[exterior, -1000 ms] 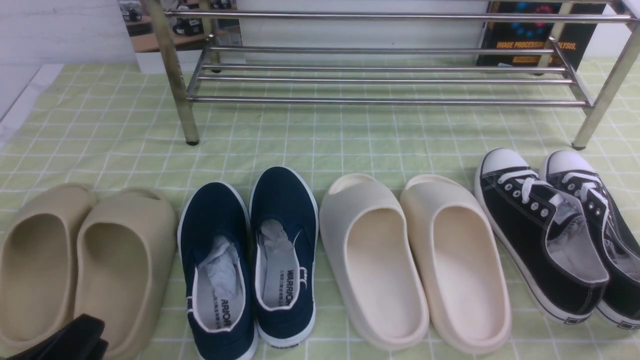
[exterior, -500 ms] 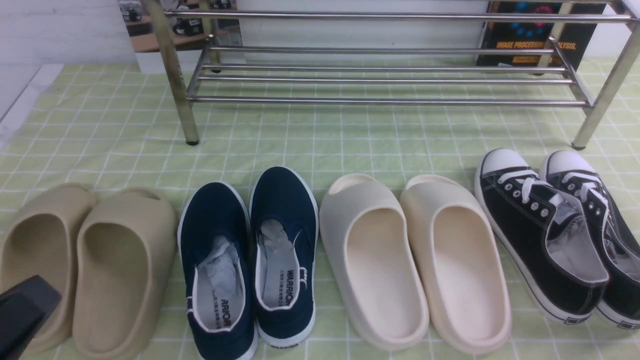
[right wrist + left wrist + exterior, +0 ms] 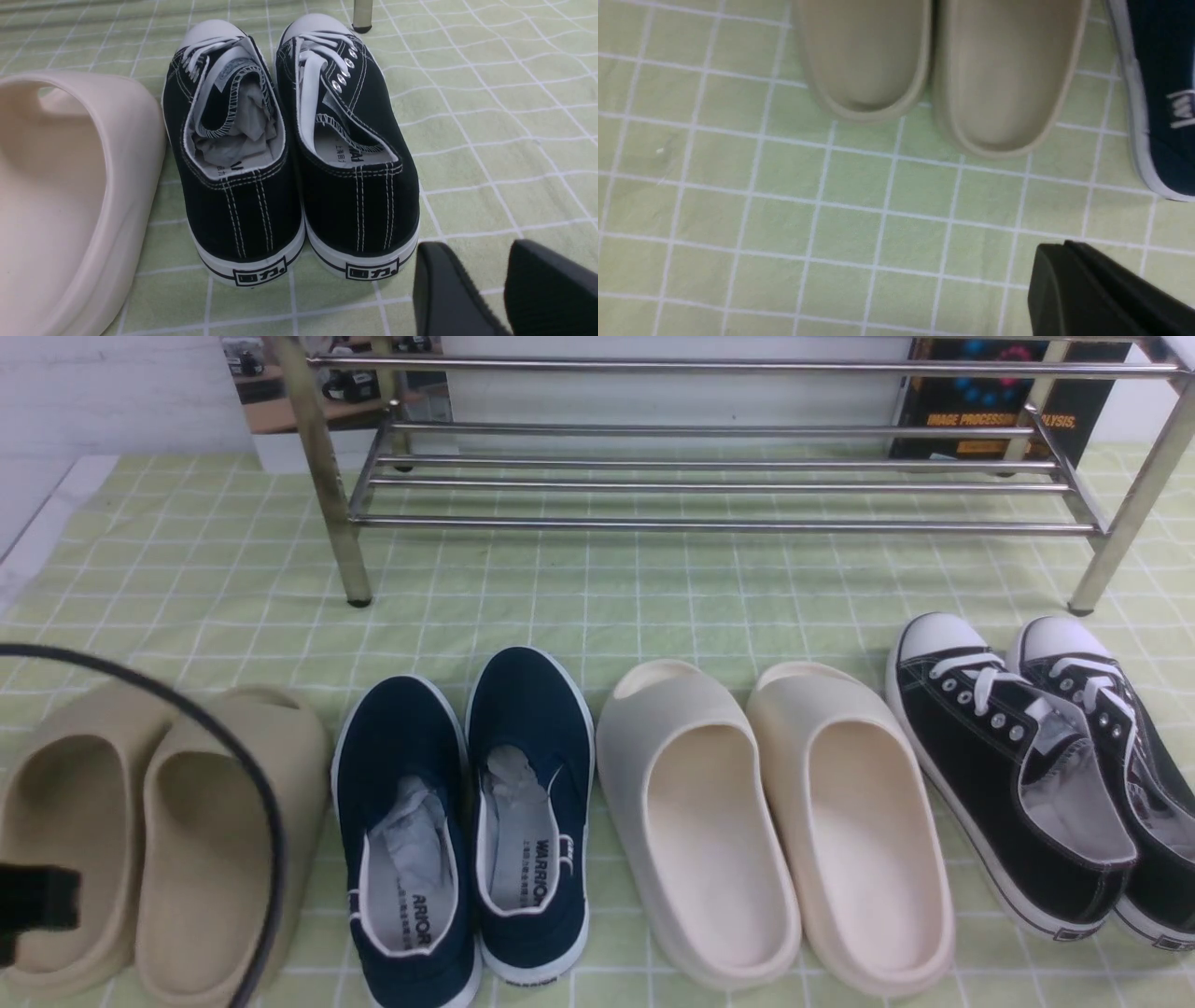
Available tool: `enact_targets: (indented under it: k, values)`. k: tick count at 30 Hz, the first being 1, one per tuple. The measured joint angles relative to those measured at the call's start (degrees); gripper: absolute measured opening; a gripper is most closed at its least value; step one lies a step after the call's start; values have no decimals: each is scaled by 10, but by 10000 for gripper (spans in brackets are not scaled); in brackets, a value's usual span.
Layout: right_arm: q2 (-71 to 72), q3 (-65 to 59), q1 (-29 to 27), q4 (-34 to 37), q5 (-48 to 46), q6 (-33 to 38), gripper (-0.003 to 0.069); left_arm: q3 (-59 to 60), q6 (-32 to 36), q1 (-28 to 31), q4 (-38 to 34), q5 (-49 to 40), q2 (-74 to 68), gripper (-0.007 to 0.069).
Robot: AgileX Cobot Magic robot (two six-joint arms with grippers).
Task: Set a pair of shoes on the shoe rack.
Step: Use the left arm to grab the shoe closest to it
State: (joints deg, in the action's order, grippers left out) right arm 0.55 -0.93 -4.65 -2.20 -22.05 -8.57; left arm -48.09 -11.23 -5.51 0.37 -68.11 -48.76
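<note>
Navy canvas slip-ons stand side by side on the checked green cloth, between the beige slides and the cream slides. Their toes point at the shoe rack, long axes crosswise to its tubes. Nothing is grasped yet, so this looks like the approach. The left gripper is pinched closed on nothing on the near side of the beige slides; the right gripper gapes empty. Next, the left one probably must spread and shift to the navy heels.

Counted eight shoes, four pairs: two navy slip-on shoes, two tan slides, two cream slides, two black lace-up sneakers. One steel shoe rack; its lower tier showed four tubes. One black cable. One green checked cloth.
</note>
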Motion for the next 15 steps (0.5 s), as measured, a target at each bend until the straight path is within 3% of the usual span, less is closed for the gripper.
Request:
enact_targets:
  k: [7, 11, 13, 15]
  values:
    - [0, 0, 0, 0, 0, -1, 239, -47, -41, -112, 0, 13, -136, -2]
    - [0, 0, 0, 0, 0, -1, 239, -53, -86, -162, 11, 44, -194, 78]
    - [0, 0, 0, 0, 0, -1, 239, -55, -117, -198, 9, 76, -239, 181]
    - [0, 0, 0, 0, 0, -1, 239, -55, -128, -211, 7, 90, -258, 230]
